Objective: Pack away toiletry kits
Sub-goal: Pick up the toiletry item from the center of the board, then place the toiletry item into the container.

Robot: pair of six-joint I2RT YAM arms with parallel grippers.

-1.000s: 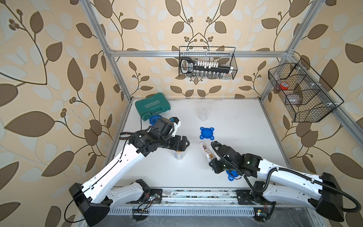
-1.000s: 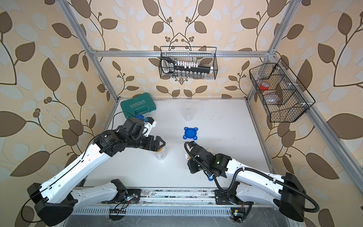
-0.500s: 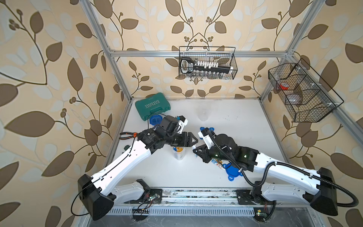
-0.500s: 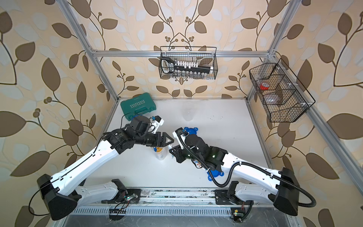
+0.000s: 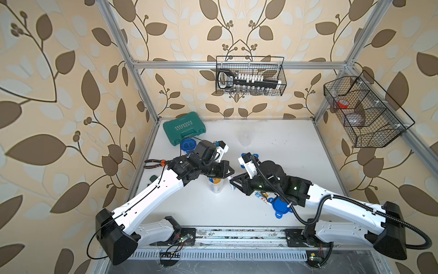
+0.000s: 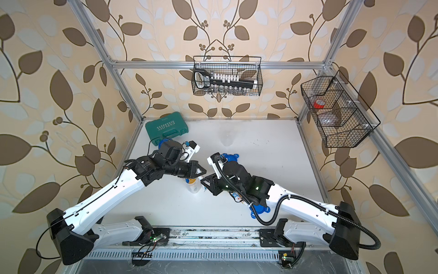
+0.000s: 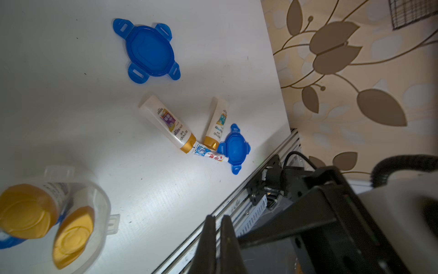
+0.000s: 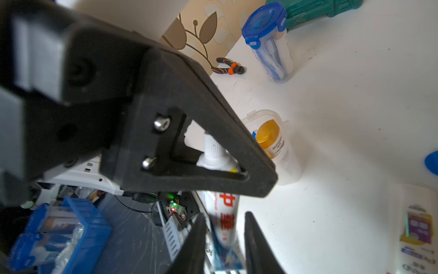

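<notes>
Right wrist view: my left pincer (image 8: 239, 173) is clamped on the toothpaste tube (image 8: 226, 204) by its neck, and my right pincer (image 8: 224, 220) is slack around its tail. I'd draw right clear, then lower the tube into the open jar (image 5: 216, 189), just at nine o'clock in a top view.

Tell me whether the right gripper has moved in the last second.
Yes. The right gripper has moved toward the open jar and is now close beside it.

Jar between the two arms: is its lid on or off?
Off. The jar stands upright, mouth open, with two gold-capped bottles showing inside; a blue lid lies loose on the table.
</notes>
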